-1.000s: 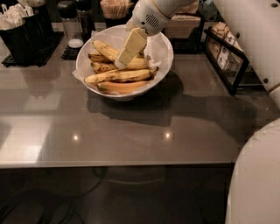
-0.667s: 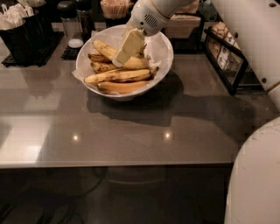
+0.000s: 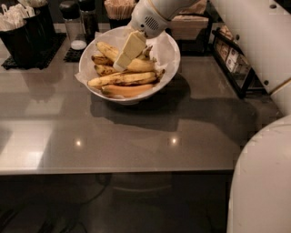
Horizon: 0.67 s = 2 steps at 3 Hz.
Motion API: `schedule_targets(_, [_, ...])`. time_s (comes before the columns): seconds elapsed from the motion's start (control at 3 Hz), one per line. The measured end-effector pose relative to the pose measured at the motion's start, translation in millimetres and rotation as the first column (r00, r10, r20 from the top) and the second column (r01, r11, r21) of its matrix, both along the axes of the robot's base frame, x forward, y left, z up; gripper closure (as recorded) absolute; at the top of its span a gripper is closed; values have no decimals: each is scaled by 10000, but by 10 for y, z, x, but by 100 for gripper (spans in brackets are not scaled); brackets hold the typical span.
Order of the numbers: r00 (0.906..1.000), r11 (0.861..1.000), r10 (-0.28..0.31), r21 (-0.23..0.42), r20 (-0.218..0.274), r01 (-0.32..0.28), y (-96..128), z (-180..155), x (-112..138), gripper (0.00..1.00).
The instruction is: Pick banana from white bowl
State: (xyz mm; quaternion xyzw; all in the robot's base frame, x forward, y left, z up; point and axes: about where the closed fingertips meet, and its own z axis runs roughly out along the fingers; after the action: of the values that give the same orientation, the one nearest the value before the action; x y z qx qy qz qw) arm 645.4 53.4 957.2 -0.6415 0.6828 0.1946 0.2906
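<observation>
The white bowl (image 3: 170, 50), wide and lined with crinkled white paper, stands at the back of the grey table and holds several bananas. The banana (image 3: 144, 65), thick, yellow and freckled, lies across the top of the pile, from the bowl's back left to its right. My gripper (image 3: 122, 61) reaches down from the white arm at the top into the bowl. It sits over the middle of this banana and hides part of it. I cannot tell whether it touches the banana. A thinner streaked banana (image 3: 122, 78) and a pale orange one (image 3: 127, 90) lie in front.
Black holders with white cutlery (image 3: 22, 22) stand at the back left. Shakers (image 3: 72, 22) and a cup of stirrers (image 3: 120, 9) stand behind the bowl. A black wire rack (image 3: 232, 59) stands at the right. The robot's white body (image 3: 261, 182) fills the lower right. The table's front edge (image 3: 113, 172) runs across.
The gripper has shifted slightly left and down over the bananas. The bowl and bananas have not moved.
</observation>
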Motion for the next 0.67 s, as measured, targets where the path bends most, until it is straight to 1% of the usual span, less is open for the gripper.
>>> schedule_targets(0.33, [10000,10000,89,-43,0,-89,90,-49,55,27])
schedule_targets(0.67, [9999,10000,60,-44,-86,-61,119,-113,79,28])
